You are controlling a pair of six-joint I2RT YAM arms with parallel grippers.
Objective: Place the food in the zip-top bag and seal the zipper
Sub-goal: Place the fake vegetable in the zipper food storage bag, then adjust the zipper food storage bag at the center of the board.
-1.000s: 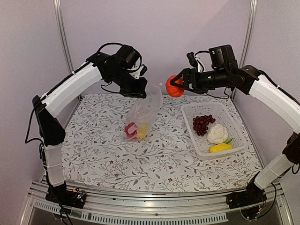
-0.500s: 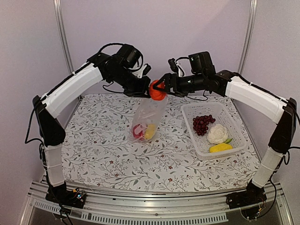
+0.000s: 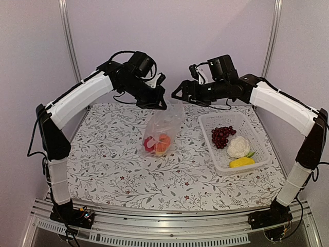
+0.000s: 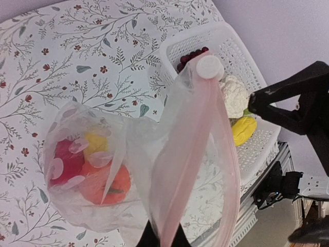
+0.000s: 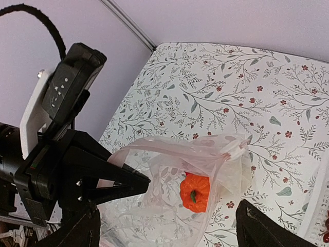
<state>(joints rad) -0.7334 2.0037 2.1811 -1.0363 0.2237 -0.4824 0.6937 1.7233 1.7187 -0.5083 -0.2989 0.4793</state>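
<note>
The left hand [image 3: 158,102] pinches the bag [image 3: 163,126] by its top edge, hanging it so the mouth gapes for loading. Over that mouth hovers the right hand [image 3: 177,95], spread wide and empty; the orange fruit [image 5: 195,192] lies inside the bag. Grapes [image 3: 222,136] and cauliflower [image 3: 238,146] wait in the basket [image 3: 257,135] beside it.

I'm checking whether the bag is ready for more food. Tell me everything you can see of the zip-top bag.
The zip-top bag is clear, crinkly plastic with a pink-tinted zipper strip along its open mouth. The left pincer pinches its top edge and holds it up; its lower end seems to rest on the flowered table. Inside lie a red pepper, an orange fruit and a yellow piece.
</note>
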